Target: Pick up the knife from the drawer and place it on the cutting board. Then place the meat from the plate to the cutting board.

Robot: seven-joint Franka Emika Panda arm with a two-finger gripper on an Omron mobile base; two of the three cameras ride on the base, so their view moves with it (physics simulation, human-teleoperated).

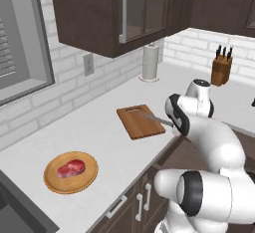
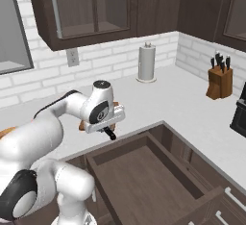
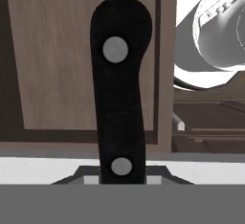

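Tool (image 2: 111, 133) closed on the knife (image 1: 155, 119), gripping the black handle; in the hand view the handle (image 3: 120, 94) runs straight up from between the jaws. From the left base view the silver blade reaches out over the cutting board (image 1: 135, 124), pointing toward 10 o'clock; whether it touches the wood I cannot tell.

Drawer (image 2: 144, 171) stands open below the surface (image 1: 94, 127), nothing visible inside it.

Progress: knife is out of the drawer and carried to the board, not yet released. Judged roughly one third done.

Remaining: lower and let go of the knife on the board. Then the meat (image 1: 71, 168), untouched on the plate (image 1: 57, 184), at 8 o'clock from the board and well apart from it.
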